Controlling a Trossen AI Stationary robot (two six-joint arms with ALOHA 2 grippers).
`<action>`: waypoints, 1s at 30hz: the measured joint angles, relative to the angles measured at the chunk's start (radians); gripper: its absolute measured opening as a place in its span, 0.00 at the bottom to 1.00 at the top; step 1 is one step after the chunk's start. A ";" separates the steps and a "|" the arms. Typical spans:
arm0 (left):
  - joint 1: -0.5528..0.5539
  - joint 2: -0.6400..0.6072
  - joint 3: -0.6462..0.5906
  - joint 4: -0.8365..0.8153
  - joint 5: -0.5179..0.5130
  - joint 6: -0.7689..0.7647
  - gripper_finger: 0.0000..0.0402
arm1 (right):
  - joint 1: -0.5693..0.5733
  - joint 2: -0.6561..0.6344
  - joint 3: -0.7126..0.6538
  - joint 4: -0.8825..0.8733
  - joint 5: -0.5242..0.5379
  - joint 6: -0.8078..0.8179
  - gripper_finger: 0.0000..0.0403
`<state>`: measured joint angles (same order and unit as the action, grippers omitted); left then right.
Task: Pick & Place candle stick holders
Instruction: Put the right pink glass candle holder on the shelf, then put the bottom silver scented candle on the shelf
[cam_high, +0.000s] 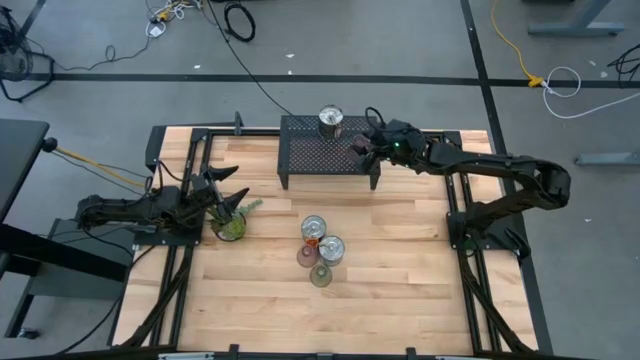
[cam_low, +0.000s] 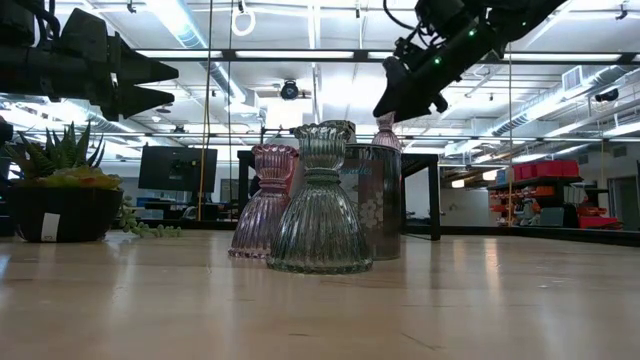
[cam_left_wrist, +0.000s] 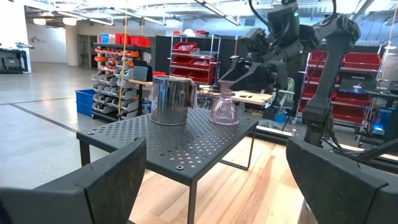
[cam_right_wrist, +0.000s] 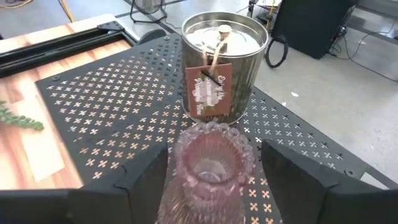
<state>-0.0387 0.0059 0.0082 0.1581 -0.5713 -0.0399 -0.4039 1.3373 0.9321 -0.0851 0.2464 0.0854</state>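
A black mesh stand (cam_high: 330, 152) is at the table's far side. On it stand a silver tin with a brown-red tag (cam_right_wrist: 224, 50) and a pink glass holder (cam_right_wrist: 211, 168), both upright on their bases. My right gripper (cam_high: 363, 146) is open just above the pink holder, with a finger on either side of its rim and a small gap at each. Two silver tins (cam_high: 314, 229) (cam_high: 331, 248), a pink glass (cam_high: 306, 256) and an olive glass (cam_high: 320, 275) stand clustered at mid-table. My left gripper (cam_high: 228, 188) is open and empty at the left.
A small spiky potted plant (cam_high: 232, 224) stands on the table just below my left gripper. There is bare wood at the table's near side (cam_high: 330, 320) and between the cluster and the stand. The stand's top has free room left of the tin (cam_left_wrist: 124, 134).
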 joint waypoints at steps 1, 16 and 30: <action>0.000 0.000 0.000 0.000 0.000 0.000 0.96 | 0.004 -0.008 0.000 -0.008 0.000 0.000 0.66; 0.000 0.000 0.000 0.000 0.000 0.000 0.96 | 0.149 -0.213 0.000 -0.194 -0.004 0.028 0.78; 0.000 0.000 0.000 0.001 0.000 -0.001 0.96 | 0.659 -0.162 0.001 -0.308 -0.035 0.478 0.70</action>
<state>-0.0387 0.0059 0.0082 0.1589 -0.5713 -0.0406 0.2551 1.1753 0.9329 -0.3934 0.2113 0.5638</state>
